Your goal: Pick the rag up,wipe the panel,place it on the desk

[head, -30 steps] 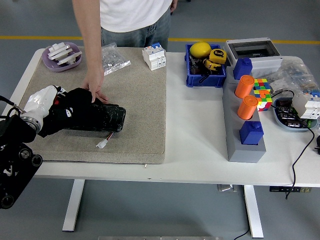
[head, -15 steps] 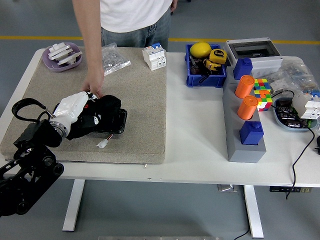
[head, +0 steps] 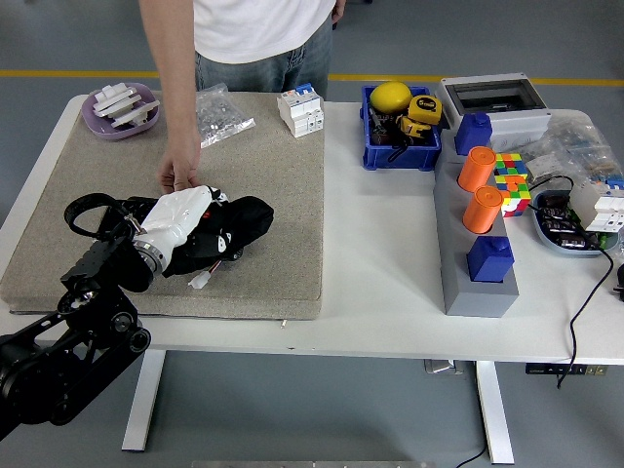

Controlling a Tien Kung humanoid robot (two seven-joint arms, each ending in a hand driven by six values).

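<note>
Left hand [head: 185, 222] was down on the beige mat [head: 283, 195], fingers wrapped round the black rag [head: 239, 226], which was bunched up w/ the hand pressing it onto the dark panel [head: 210, 263]. Panel mostly hidden under rag + hand, only a bit w/ a white connector poking out near the front. A person's hand [head: 179, 174] was resting on the mat just behind the robot's hand.

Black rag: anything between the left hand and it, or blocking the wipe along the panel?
Nothing visible between them: the left hand lies on the crumpled black rag, covering the dark panel. A person's hand rests at its far edge, beside the path.
</note>
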